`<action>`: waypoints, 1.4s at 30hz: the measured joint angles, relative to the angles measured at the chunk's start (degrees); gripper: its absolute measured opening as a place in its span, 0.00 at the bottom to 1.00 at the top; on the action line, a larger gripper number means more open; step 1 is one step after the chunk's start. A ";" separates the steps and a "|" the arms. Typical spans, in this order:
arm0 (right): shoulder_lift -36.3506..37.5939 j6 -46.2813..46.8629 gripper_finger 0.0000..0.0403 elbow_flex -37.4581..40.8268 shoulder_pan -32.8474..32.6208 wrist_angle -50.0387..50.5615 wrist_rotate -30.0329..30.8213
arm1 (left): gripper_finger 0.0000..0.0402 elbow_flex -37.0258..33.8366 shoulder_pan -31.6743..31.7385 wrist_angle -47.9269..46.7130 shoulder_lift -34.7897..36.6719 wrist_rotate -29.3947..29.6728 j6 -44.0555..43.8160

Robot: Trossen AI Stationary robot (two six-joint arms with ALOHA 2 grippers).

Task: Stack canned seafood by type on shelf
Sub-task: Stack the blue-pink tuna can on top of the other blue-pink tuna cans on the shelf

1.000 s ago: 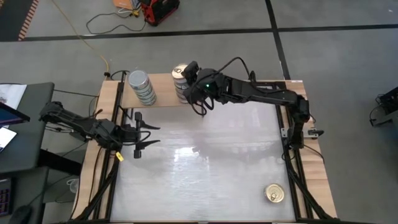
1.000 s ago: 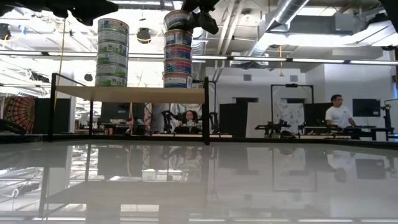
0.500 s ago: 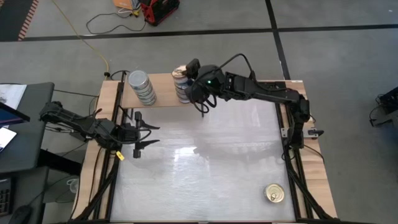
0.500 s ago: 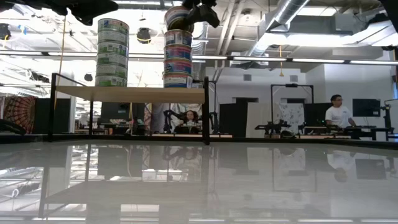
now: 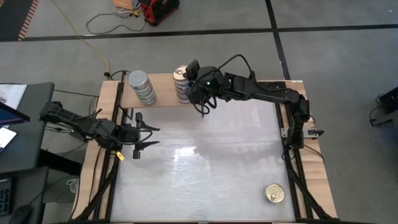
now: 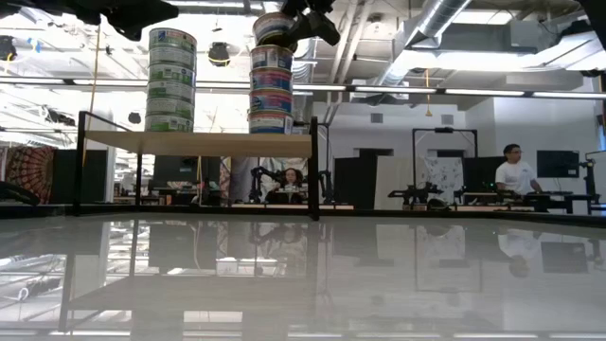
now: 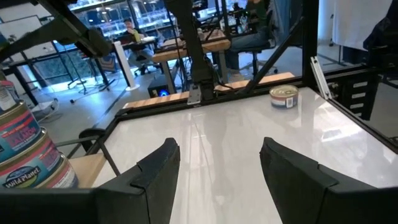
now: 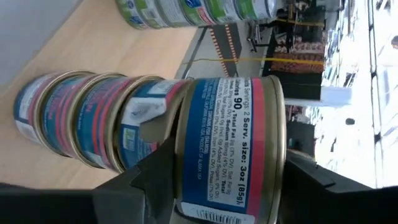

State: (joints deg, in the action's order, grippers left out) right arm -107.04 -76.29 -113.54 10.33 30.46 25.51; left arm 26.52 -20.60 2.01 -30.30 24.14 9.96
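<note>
High view: the shelf [image 5: 163,93], a light wood board, lies along the far edge of the bench [image 5: 205,168]. Two stacks of tins stand on it. The left stack [image 5: 142,88] has a plain silver-grey top. The right stack [image 5: 181,87] has a gold top with a pull tab.

Low view: the left stack [image 6: 171,80] shows green-and-white labels. The right stack [image 6: 271,90] shows blue-and-red labels. A thin dark upright [image 6: 313,169] stands at the shelf's right end.

Right gripper [image 5: 190,78] is at the top of the right stack, fingers clamped on a tin [image 8: 230,146]. In the right wrist view that tin carries a blue label with a red band, white print and a gold rim. It sits tilted against the upper tins of the stack [image 8: 93,121], whose labels match; whether it rests flat on them cannot be told. The green-labelled stack [image 8: 186,12] shows beyond, on the same board.

Left gripper [image 5: 138,137] hovers over the left part of the bench, well apart from the shelf, fingers [image 7: 158,168] spread and holding nothing.

One lone tin [image 5: 275,193] with a gold lid and pull tab lies on the bench near the front right corner. In the left wrist view it [image 7: 283,96] shows a red and blue label.

A person [image 6: 516,173] in a white top sits in the room behind.
</note>
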 joint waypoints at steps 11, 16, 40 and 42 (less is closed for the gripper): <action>0.00 0.31 0.61 0.02 0.24 -0.91 -0.83 | 0.53 0.00 0.00 -0.10 -0.02 -1.18 -0.05; 0.00 -0.09 0.61 0.02 0.65 -0.41 -0.74 | 0.53 0.00 0.00 -0.02 0.00 -1.18 -0.08; 0.00 -0.26 0.61 0.02 -0.20 -1.54 -0.15 | 0.53 0.00 0.00 -0.08 0.00 -2.45 -0.60; 0.00 -0.26 0.61 0.02 -0.41 -1.45 -0.13 | 0.53 0.00 0.00 -0.08 0.00 -2.45 -0.59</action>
State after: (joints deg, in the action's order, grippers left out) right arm -107.04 -76.55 -113.51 9.92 29.01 25.39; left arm 26.52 -20.60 1.93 -30.30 21.69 9.38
